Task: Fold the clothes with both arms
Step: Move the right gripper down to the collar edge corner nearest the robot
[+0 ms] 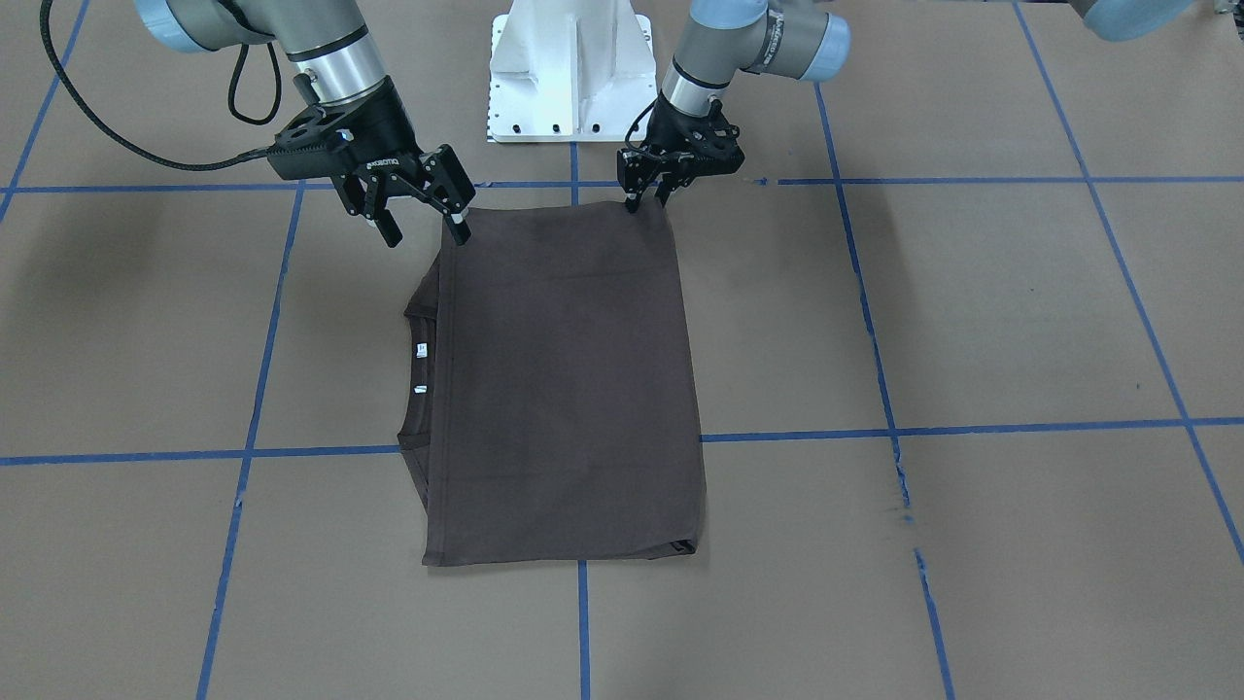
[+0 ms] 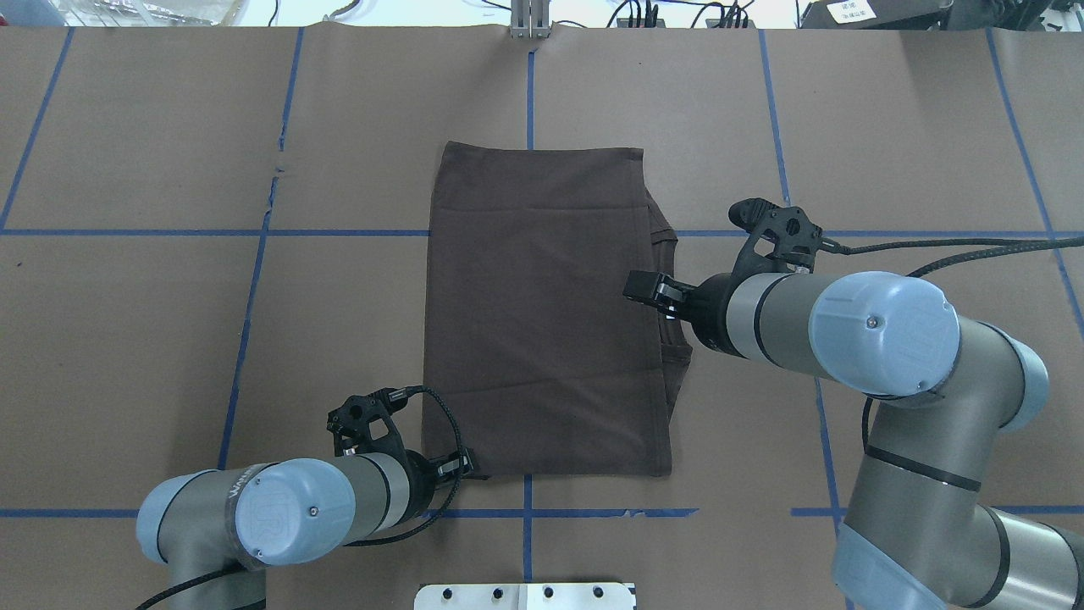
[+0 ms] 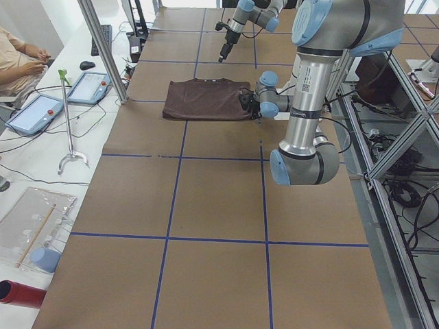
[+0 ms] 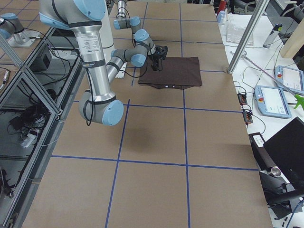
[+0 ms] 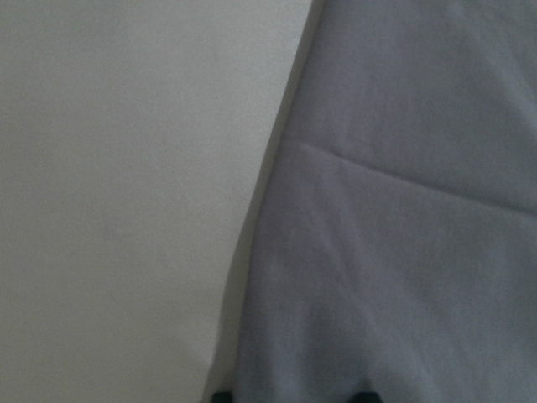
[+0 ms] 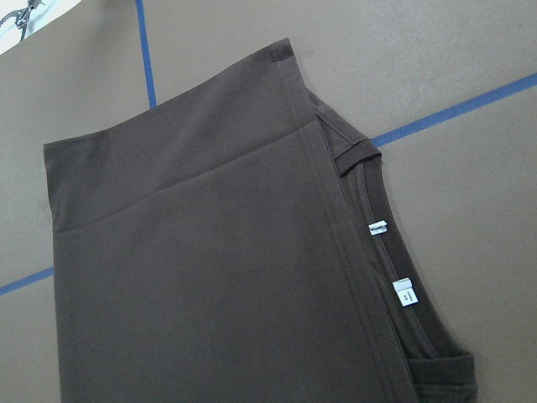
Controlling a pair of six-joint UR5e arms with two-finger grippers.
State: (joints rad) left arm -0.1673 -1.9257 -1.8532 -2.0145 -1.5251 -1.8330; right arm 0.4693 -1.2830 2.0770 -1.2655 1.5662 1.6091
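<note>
1. I read the clock from the overhead camera, with 12 pointing away from the robot. The brown shirt (image 2: 542, 313) lies flat mid-table (image 2: 169, 339) as a tall folded rectangle. Its collar (image 6: 419, 336) and white labels (image 6: 404, 292) peek out along the 3 o'clock edge.
2. My left gripper (image 1: 648, 201) is down at the shirt's 7 o'clock corner. Its jaws are narrowed with a gap showing between them. Its wrist camera shows fabric running between two dark fingertips (image 5: 364, 396), so I judge it is astride the edge and not yet clenched.
3. My right gripper (image 1: 426, 235) is spread wide and holds nothing. It hangs above the collar side, around 3 o'clock, and I can't tell exactly which spot lies under it.
4. I take the step in hand to be pinching both corners of the 6 o'clock edge, then folding that edge over to 12 o'clock.
5. To do it well, I'd lower the right gripper onto the 5 o'clock corner and push in far enough to catch every layer. I would close both sides before lifting.
6. I'd raise the two corners together at equal height, keeping the edge taut between them, and carry it straight toward 12 o'clock.
7. The likely trouble is on the collar side, where the layers are stepped. A shallow bite there could leave the lower layer behind and skew the fold.
</note>
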